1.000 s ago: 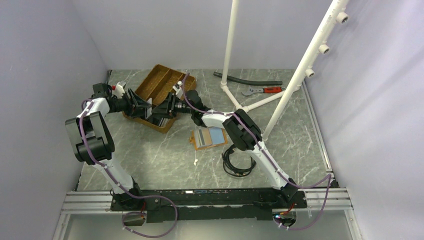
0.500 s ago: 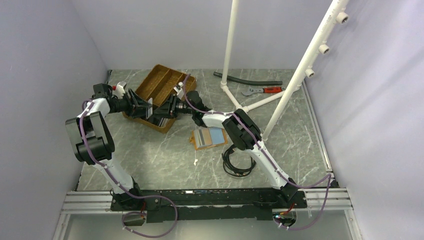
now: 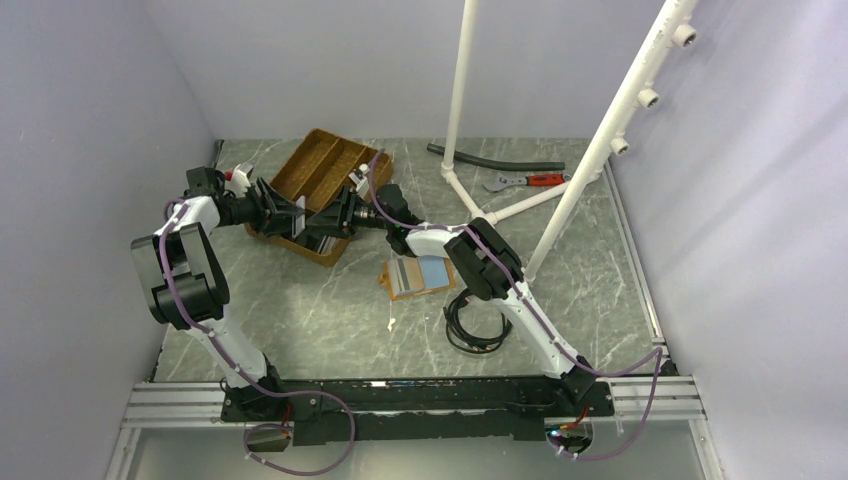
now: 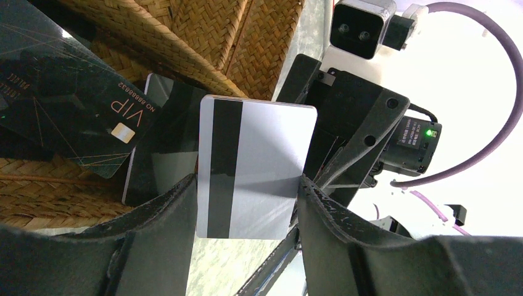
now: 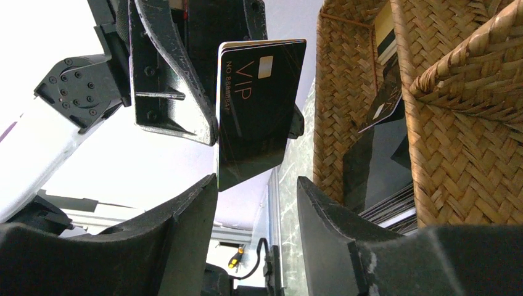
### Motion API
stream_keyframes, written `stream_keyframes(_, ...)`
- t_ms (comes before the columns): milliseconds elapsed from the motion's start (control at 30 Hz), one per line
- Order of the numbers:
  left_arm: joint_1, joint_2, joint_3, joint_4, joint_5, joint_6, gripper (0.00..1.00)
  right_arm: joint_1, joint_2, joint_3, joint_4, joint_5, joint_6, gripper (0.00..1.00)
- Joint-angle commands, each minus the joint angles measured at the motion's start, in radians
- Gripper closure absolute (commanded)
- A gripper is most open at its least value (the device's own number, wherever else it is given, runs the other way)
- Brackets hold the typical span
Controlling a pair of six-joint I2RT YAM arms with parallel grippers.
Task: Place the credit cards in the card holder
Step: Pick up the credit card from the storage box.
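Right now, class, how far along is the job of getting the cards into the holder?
Early. One card is out of the tray, clamped in the left gripper; the right gripper stands open round its lower end. The holder lies open on the table, apart. More cards wait in the tray.

White links (image 3: pixel 232 352), black joints (image 3: pixel 185 275), purple cables (image 4: pixel 496 37) (loosely looped); left pincer (image 4: pixel 247 182) and right pincer (image 5: pixel 257 180) matte black.

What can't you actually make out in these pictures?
- Top view: the held card is too small to see, tucked between the left gripper and right gripper.
- Wrist views: the loose cards in the wicker tray overlap and run off the frame edges; their number is unclear.
- Top view: pockets of the card holder are too small to judge filled or empty; no wrist view shows it.
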Motion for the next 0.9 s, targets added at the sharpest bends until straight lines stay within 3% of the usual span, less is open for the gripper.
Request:
stream_keyframes(0, -0.008, 0.0, 0.007, 0.001, 0.029, 0.014, 0.8, -0.006, -0.035, 0.018, 0.058, 0.016, 0.008, 0.47)
stream_keyframes(333, -0.041, -0.017, 0.009, -0.027, -0.001, 0.04, 0.83, -0.037, -0.015, 0.055, 0.054, 0.062, 0.066, 0.43)
stream_keyframes(867, -0.044, -0.017, 0.004, -0.011, 0.027, 0.034, 0.85, -0.046, 0.055, 0.176, -0.001, 0.062, 0.09, 0.46)
